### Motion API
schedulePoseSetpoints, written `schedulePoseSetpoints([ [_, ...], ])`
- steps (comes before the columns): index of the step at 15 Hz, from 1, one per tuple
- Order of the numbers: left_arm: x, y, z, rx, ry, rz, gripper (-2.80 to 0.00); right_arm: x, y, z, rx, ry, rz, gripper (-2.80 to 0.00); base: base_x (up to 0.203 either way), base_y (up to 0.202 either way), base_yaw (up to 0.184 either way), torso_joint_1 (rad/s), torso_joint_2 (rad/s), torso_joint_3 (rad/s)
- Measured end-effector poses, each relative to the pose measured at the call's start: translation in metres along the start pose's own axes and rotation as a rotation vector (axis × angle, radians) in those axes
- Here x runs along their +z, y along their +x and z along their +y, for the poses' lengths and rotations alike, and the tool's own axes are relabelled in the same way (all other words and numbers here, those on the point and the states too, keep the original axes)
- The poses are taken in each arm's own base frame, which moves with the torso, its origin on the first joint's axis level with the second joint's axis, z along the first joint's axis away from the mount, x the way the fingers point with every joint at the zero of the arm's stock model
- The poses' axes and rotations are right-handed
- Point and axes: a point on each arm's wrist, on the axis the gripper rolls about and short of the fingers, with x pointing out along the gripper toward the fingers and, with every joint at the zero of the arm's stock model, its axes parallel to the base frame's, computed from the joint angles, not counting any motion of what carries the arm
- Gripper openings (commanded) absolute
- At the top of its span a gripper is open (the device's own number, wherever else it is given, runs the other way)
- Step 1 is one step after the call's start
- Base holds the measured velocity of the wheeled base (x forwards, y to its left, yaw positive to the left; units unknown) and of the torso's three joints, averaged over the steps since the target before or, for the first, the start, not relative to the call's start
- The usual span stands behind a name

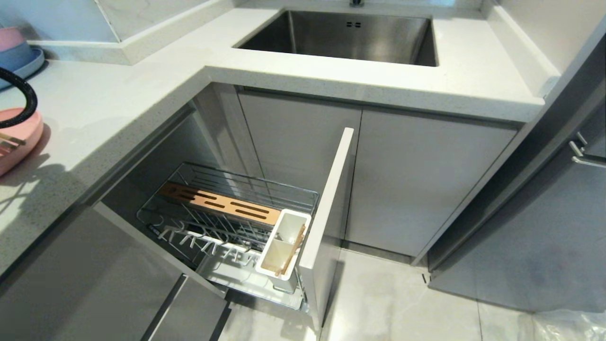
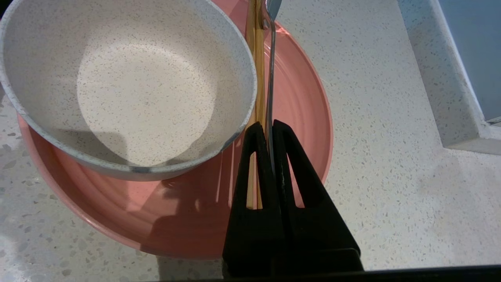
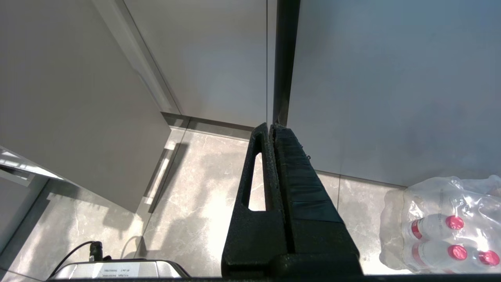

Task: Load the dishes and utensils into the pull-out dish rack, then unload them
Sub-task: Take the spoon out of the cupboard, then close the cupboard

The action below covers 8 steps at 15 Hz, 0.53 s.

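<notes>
Spoon [image 2: 270, 78] handle sits pinched between the closed tips of the left claw [image 2: 266, 127], over the right-hand part of the pink plate [image 2: 301, 117]. That metal handle is thin, stiff and slick, so the hold is narrow and the spoon could swivel or slide if swung fast; the mid-handle hold looks sensible, since the bowl end, at the far rim of the plate, would tip it if held nearer the tail.

Just beside the spoon, between it and the cream bowl [image 2: 129, 86], lie the chopsticks [image 2: 256, 58], light wooden rods that would roll on the plate. They run under the claw's left finger, and I cannot tell whether they are caught in the grip too. The bowl rests on the plate, which rests on the pale speckled surface [image 2: 391, 156]. Both dishes look light, rigid and matte, best taken by the rim: the plate is too flat to hold anywhere else, and the bowl's wall gives a good edge.

From the head view, the plate [image 1: 19, 142] is at the far left, and the rack [image 1: 227, 222] is pulled out below the surface [image 1: 118, 104], well apart from the plate, with its white caddy [image 1: 284, 244] already holding a wooden stick.

The right claw [image 3: 272, 129] hangs pressed together and empty above the floor, beside the cabinets.
</notes>
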Motion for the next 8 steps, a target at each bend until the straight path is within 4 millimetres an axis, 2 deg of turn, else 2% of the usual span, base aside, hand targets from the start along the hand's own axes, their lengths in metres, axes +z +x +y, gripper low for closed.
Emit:
schedulePoseSetpoints([
  [1,-0.0007,0.0004,0.0005,0.002,0.003,0.001,-2.80,0.0000,0.0000,0.0000,0.000,0.000,0.000,-2.80,0.000,0.000,0.000,0.000,0.00,0.000],
  [2,-0.0013,0.0007,0.0008,0.004,0.006,0.002,0.00,0.0000,0.0000,0.0000,0.000,0.000,0.000,-2.80,0.000,0.000,0.000,0.000,0.00,0.000],
  [8,-0.0016,0.0008,0.0005,0.003,0.003,0.003,0.00,0.0000,0.0000,0.0000,0.000,0.000,0.000,-2.80,0.000,0.000,0.000,0.000,0.00,0.000],
])
